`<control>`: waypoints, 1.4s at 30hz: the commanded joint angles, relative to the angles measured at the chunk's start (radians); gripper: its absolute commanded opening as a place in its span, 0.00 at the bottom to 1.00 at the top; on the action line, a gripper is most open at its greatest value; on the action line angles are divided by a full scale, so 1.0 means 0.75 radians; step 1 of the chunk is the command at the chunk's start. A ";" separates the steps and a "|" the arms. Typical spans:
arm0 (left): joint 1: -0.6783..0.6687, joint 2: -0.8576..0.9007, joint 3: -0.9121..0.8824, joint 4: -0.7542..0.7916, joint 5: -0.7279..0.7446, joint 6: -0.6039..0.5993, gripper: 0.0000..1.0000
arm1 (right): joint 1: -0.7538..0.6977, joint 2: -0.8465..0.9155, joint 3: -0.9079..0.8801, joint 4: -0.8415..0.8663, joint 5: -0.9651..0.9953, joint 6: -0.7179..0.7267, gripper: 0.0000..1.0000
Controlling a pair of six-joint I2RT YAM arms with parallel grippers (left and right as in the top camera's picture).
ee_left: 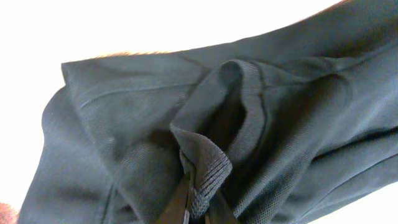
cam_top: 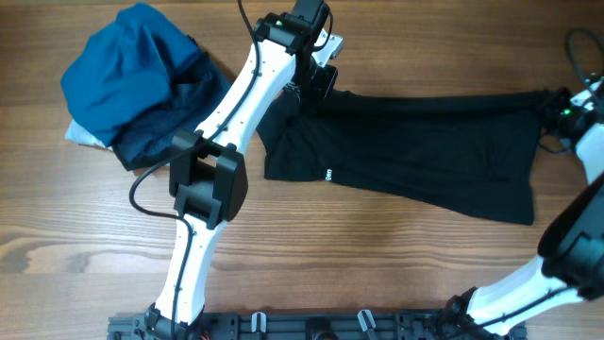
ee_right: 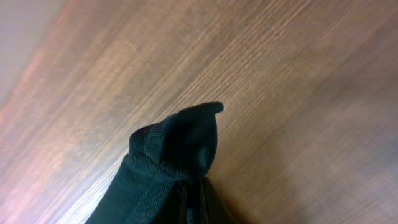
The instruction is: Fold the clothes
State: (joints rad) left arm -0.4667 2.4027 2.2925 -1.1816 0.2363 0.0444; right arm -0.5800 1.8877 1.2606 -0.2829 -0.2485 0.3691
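The black shirt [cam_top: 415,151] lies stretched across the wooden table from centre to right, with a small white logo [cam_top: 327,175] near its front left edge. My left gripper [cam_top: 316,80] is shut on the shirt's ribbed collar edge [ee_left: 208,171] at the far left end. My right gripper [cam_top: 563,111] is shut on a corner of the shirt [ee_right: 180,149] at the far right end, just above the table. The shirt hangs taut between the two grippers along its far edge.
A bright-blue and navy bundle of garments [cam_top: 137,80] sits at the far left of the table. The left arm [cam_top: 212,170] crosses the table's middle left. The right arm [cam_top: 566,255] stands at the right edge. A cable [cam_top: 585,47] lies at the far right.
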 commanded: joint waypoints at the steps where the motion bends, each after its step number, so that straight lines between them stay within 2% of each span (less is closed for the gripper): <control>1: -0.009 -0.095 -0.002 -0.048 -0.029 0.006 0.04 | -0.009 -0.070 0.004 -0.108 -0.030 -0.074 0.04; 6: -0.011 -0.094 -0.002 -0.256 -0.028 0.005 0.04 | -0.009 -0.072 0.004 -0.372 -0.028 -0.091 0.04; 12: -0.012 -0.089 -0.002 -0.466 -0.028 0.002 0.05 | -0.009 -0.072 0.004 -0.546 0.050 -0.106 0.04; 16: -0.012 -0.082 -0.002 -0.472 -0.028 0.001 0.18 | -0.009 -0.072 0.004 -0.630 0.106 -0.110 0.04; 18: -0.012 -0.082 -0.002 -0.471 -0.028 0.001 0.34 | -0.009 -0.072 0.004 -0.667 0.122 -0.108 0.04; 20: -0.012 -0.082 -0.002 -0.470 -0.034 0.001 0.41 | -0.009 -0.072 0.004 -0.678 0.122 -0.109 0.07; 24: -0.011 -0.082 -0.002 -0.468 -0.078 0.001 0.43 | -0.009 -0.072 0.004 -0.717 0.050 -0.143 0.07; 27: -0.011 -0.082 -0.002 -0.482 -0.111 0.001 0.51 | -0.010 -0.072 0.004 -0.774 0.035 -0.182 0.07; 31: -0.007 -0.082 -0.002 -0.496 -0.149 0.001 0.56 | -0.054 -0.072 0.005 -0.841 0.187 -0.188 0.08; 32: -0.006 -0.082 -0.002 -0.496 -0.155 0.001 0.57 | -0.073 -0.072 0.005 -0.850 0.209 -0.176 0.13; 35: 0.005 -0.082 -0.002 -0.496 -0.158 0.001 0.61 | -0.136 -0.072 0.005 -0.843 0.207 -0.140 0.44; 36: 0.011 -0.082 -0.002 -0.497 -0.158 0.001 0.62 | -0.155 -0.072 0.005 -0.836 0.188 -0.139 0.50; 38: 0.020 -0.082 -0.002 -0.502 -0.158 0.001 0.64 | -0.187 -0.072 0.005 -0.814 0.106 -0.144 0.56; 40: 0.034 -0.082 -0.002 -0.511 -0.158 0.001 0.64 | -0.214 -0.071 0.005 -0.782 0.051 -0.170 0.68; 42: 0.046 -0.082 -0.002 -0.521 -0.158 0.001 0.65 | -0.221 -0.067 0.004 -0.765 0.026 -0.232 0.74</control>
State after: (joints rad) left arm -0.4557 2.3692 2.2925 -1.5616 0.1280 0.0437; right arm -0.7387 1.8416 1.2625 -0.8700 -0.1646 0.2478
